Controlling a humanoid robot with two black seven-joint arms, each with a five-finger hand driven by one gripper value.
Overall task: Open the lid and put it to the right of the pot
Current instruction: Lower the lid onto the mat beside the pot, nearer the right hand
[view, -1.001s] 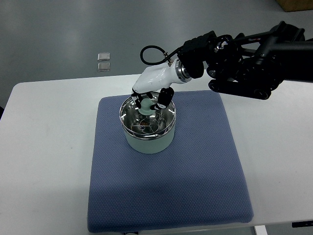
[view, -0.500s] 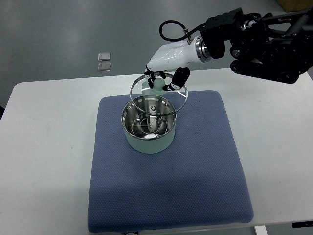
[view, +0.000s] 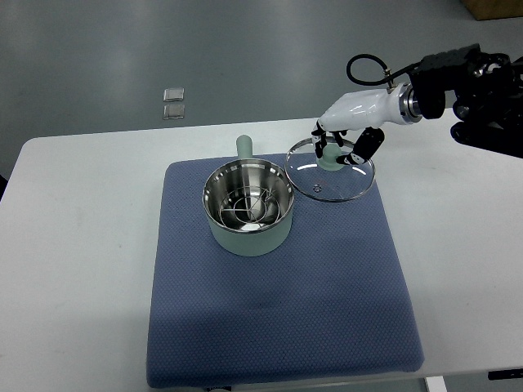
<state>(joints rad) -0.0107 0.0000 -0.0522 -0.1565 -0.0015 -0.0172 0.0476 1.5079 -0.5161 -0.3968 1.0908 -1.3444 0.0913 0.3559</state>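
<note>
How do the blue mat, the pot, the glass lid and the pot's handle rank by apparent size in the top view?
1. blue mat
2. pot and glass lid: look alike, lid is raised, so unranked
3. pot's handle

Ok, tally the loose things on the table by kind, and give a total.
Pot: 1
Glass lid, held by the right robot hand: 1
Blue mat: 1
Total: 3
</note>
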